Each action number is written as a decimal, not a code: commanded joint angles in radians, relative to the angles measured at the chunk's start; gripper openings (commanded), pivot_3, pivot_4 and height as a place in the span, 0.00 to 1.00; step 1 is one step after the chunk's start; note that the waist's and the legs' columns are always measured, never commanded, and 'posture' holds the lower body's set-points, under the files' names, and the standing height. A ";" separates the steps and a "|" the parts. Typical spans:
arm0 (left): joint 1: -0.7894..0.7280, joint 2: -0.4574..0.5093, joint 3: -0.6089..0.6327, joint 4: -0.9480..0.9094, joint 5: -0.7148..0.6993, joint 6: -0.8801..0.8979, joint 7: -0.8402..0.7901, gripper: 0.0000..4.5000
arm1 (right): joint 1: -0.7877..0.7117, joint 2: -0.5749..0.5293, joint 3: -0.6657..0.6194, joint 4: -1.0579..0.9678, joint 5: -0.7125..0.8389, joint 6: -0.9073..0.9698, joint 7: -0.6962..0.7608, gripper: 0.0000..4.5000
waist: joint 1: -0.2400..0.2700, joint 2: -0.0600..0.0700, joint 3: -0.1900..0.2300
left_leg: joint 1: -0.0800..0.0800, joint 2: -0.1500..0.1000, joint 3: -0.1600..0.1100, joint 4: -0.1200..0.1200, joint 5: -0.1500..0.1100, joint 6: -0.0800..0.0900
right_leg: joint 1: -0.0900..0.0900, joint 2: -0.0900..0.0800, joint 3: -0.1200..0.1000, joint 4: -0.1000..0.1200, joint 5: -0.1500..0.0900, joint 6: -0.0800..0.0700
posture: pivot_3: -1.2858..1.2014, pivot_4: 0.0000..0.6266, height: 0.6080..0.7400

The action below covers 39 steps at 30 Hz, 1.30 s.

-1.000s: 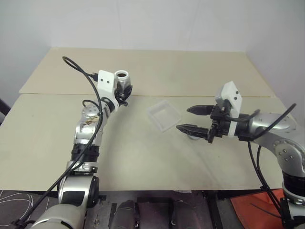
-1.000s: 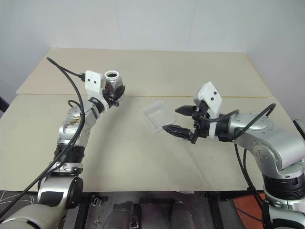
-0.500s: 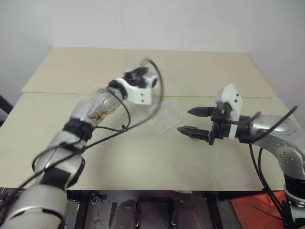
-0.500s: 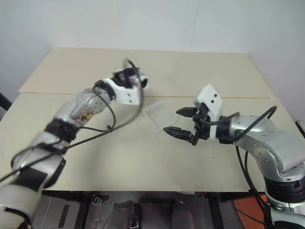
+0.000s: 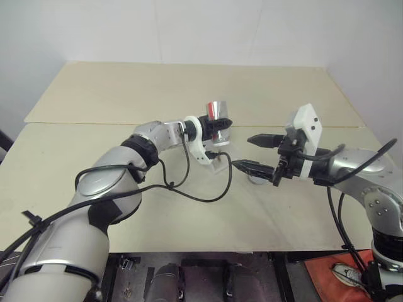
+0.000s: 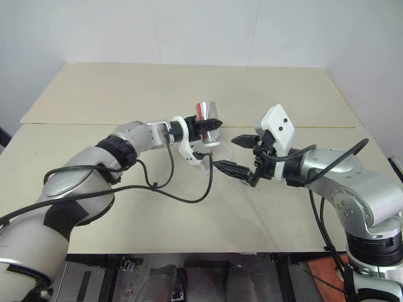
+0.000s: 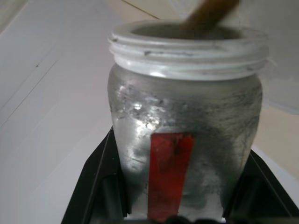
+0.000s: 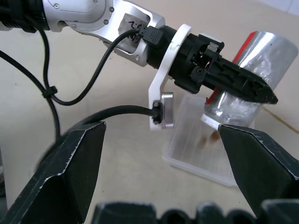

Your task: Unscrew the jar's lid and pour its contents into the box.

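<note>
The table (image 5: 189, 207) is a pale beige board with a matte surface. A thin straight seam (image 5: 75, 123) runs across it from side to side, and it divides the near board from a second board (image 5: 157, 88) behind it, which is the same colour. Behind the table stands a plain white wall (image 5: 189, 28). At the near right corner, below the table edge, a red-orange sheet (image 5: 330, 280) lies on the floor.
</note>
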 commanded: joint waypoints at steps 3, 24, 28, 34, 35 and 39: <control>-0.027 0.002 0.006 0.002 -0.017 -0.001 0.019 0.43 | 0.002 0.000 -0.044 -0.037 0.025 -0.018 -0.013 0.99 | -0.001 0.000 0.000 | 0.000 0.000 -0.001 0.000 0.000 0.000 | 0.000 0.000 0.000 0.000 0.000 0.000 | 0.52 0.24 1.00; 0.539 0.107 1.064 -0.673 -1.588 0.548 -1.036 0.43 | -0.013 -0.030 -0.030 0.033 -0.004 -0.049 0.062 0.99 | -0.019 0.000 0.000 | 0.002 0.003 -0.005 0.004 0.004 -0.007 | 0.002 0.000 0.002 0.003 0.000 0.000 | 0.52 0.24 1.00; 0.663 0.053 1.180 -0.740 -1.693 0.640 -1.007 0.43 | -0.021 -0.029 -0.024 0.042 -0.008 -0.051 0.068 0.99 | -0.018 0.000 0.000 | 0.003 0.002 -0.006 0.004 0.004 -0.007 | 0.004 0.000 0.002 0.003 0.000 0.000 | 0.52 0.24 1.00; 0.808 -0.027 1.198 -0.762 -1.694 0.535 -1.020 0.43 | -0.025 -0.032 -0.025 0.041 -0.009 -0.044 0.071 0.99 | -0.008 0.000 0.000 | 0.004 0.001 -0.006 0.004 0.004 -0.007 | 0.004 0.000 0.001 0.003 0.000 0.000 | 0.52 0.24 1.00; 0.820 -0.037 1.196 -0.758 -1.688 0.518 -1.023 0.43 | -0.024 -0.034 -0.026 0.041 -0.009 -0.043 0.073 0.99 | -0.006 0.000 0.000 | 0.004 0.001 -0.006 0.004 0.004 -0.007 | 0.004 0.000 0.001 0.002 0.000 0.000 | 0.52 0.24 1.00; 0.857 -0.064 1.179 -0.717 -1.653 0.436 -1.031 0.43 | -0.022 -0.039 -0.030 0.031 -0.002 -0.037 0.074 0.99 | -0.006 0.000 0.000 | 0.004 0.001 -0.006 0.004 0.004 -0.007 | 0.004 0.000 0.001 0.001 0.000 0.000 | 0.52 0.24 1.00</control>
